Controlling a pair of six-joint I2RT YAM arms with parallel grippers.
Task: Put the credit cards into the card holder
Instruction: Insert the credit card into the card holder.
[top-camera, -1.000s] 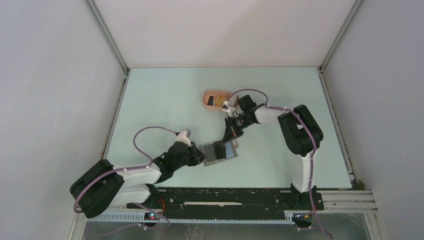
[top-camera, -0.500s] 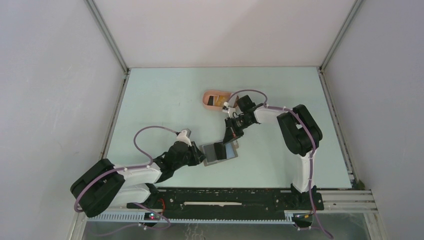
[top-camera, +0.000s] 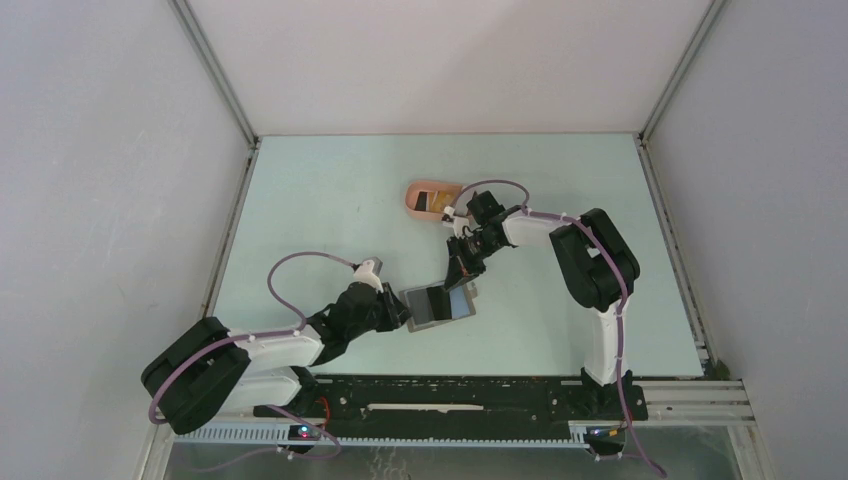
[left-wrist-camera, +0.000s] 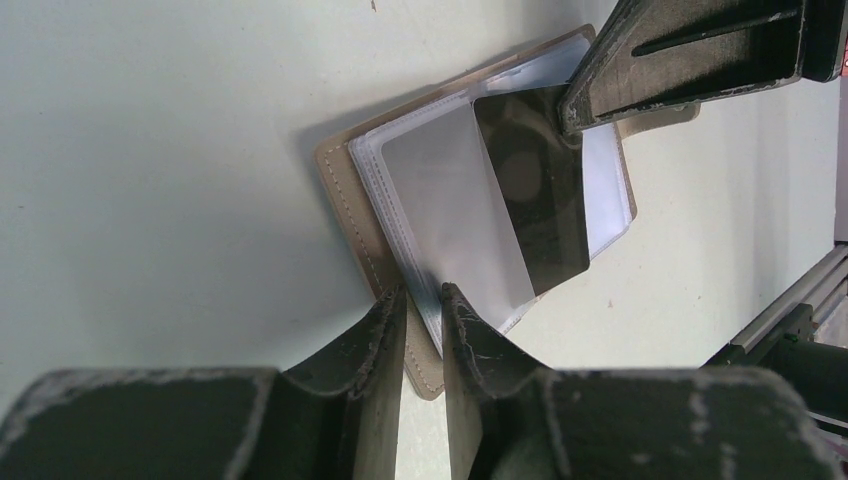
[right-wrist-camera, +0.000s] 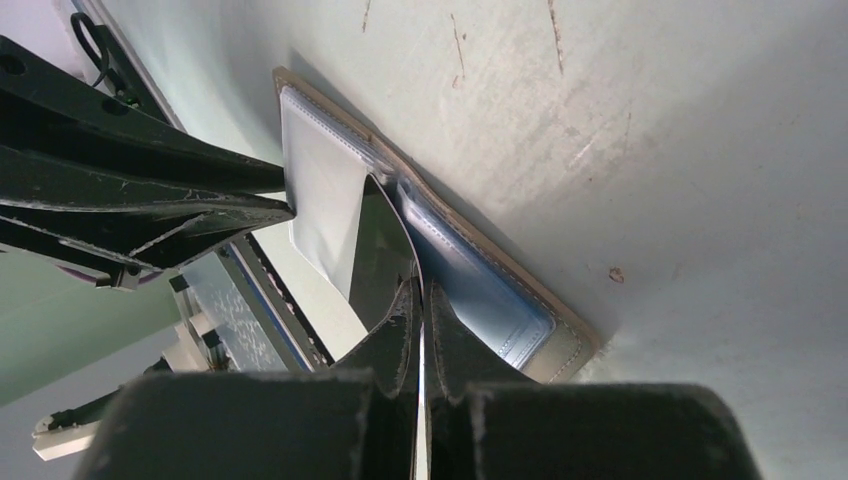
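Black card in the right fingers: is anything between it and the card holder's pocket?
Nothing visible. The card holder lies open, left fingers pinching its edge, and the black card overlaps its clear sleeves.

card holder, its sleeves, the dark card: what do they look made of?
The card holder: tan matte cover, stitched along the edge; looks like leather or an imitation. Its sleeves: clear, glossy soft plastic with seam lines at the edges. The card: thin, dark, glossy, probably plastic; it mirrors light and bows in the right wrist view.
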